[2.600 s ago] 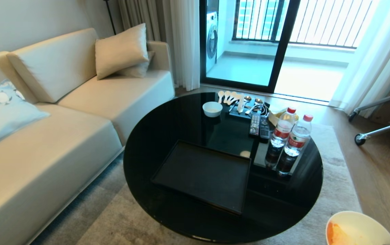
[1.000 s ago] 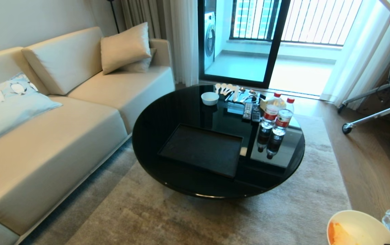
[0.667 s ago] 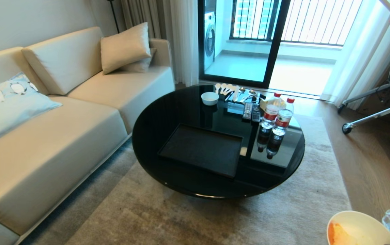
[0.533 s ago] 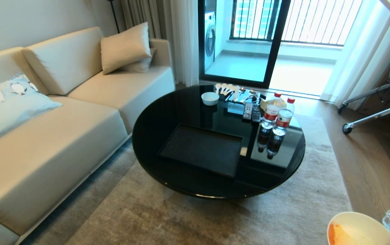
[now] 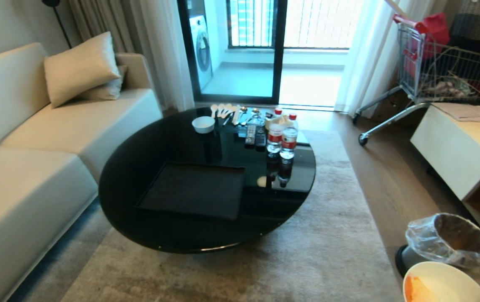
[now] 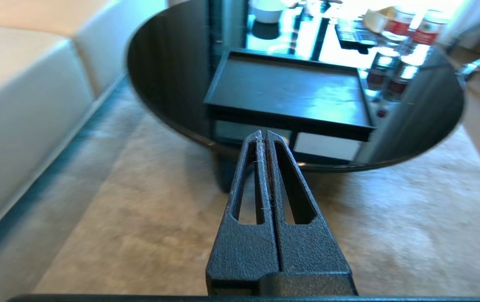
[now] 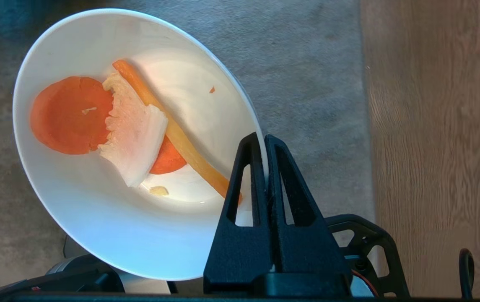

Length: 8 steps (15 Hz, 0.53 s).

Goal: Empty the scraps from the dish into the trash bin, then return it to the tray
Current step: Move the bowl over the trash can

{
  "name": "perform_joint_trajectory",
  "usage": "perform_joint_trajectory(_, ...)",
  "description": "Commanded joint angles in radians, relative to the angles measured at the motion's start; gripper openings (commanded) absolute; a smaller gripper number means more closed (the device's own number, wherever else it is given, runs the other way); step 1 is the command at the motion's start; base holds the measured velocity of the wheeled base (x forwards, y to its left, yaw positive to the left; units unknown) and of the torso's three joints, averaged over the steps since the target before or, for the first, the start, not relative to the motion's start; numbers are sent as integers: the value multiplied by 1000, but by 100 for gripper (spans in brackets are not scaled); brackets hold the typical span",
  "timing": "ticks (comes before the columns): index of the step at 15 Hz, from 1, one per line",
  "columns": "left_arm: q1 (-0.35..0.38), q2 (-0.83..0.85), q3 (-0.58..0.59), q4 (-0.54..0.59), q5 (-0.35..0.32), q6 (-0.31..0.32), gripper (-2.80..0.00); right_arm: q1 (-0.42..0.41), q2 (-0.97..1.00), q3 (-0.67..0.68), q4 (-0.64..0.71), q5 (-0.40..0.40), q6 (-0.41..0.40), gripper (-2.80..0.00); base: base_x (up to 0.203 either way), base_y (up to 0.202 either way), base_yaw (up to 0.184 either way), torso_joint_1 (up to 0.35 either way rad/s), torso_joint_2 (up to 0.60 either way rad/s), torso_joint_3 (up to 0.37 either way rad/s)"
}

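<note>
Dish: we see the cream-white dish (image 7: 110,218) clamped by its rim in our right gripper (image 7: 263,140), held over the carpet (image 5: 328,251) where it meets the wooden floor (image 7: 437,126); in the head view only its upper part shows at the lower right corner (image 5: 441,285).
Scraps: inside the dish we find the scraps (image 7: 131,130), namely a round orange slice, a white ragged piece lying partly over a second orange slice, a long pale orange strip and a small yellowish crumb.
Trash bin: the trash bin (image 5: 453,239) stands on the floor just beyond the dish, its clear crinkled liner folded over the rim; we cannot tell whether anything lies inside.
Tray: the black tray (image 5: 193,191) lies bare on the near part of the round black bench (image 5: 139,167), well apart from the dish.
Small bowl: a smaller white bowl (image 5: 203,124) sits at the far side of the bench; we cannot see into it.
Other things on the bench: two water bottles (image 5: 282,136), remote controls (image 5: 255,135) and a row of spoons (image 5: 223,111).
Right gripper: its two fingers (image 7: 248,176) are pressed together on the dish's rim, one inside, one outside.
Left gripper: our left gripper (image 6: 263,138) hangs above the carpet before the bench with its fingers pressed together and nothing between them.
Surroundings: a cream sofa (image 5: 34,147) to the left, a shopping cart (image 5: 428,63) at the far right.
</note>
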Motion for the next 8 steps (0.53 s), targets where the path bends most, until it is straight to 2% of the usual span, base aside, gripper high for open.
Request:
perform_joint_trajectory(1, 0, 0, 0, 0, 1, -1, -280, 0, 1, 2, 1, -2, 5, -280, -1, 9, -169, 2, 2, 2)
perform_joint_trajectory(8, 0, 0, 0, 0, 1, -1, -280, 0, 3, 4, 6, -2, 28, -280, 1, 10, -167, 3, 2, 3)
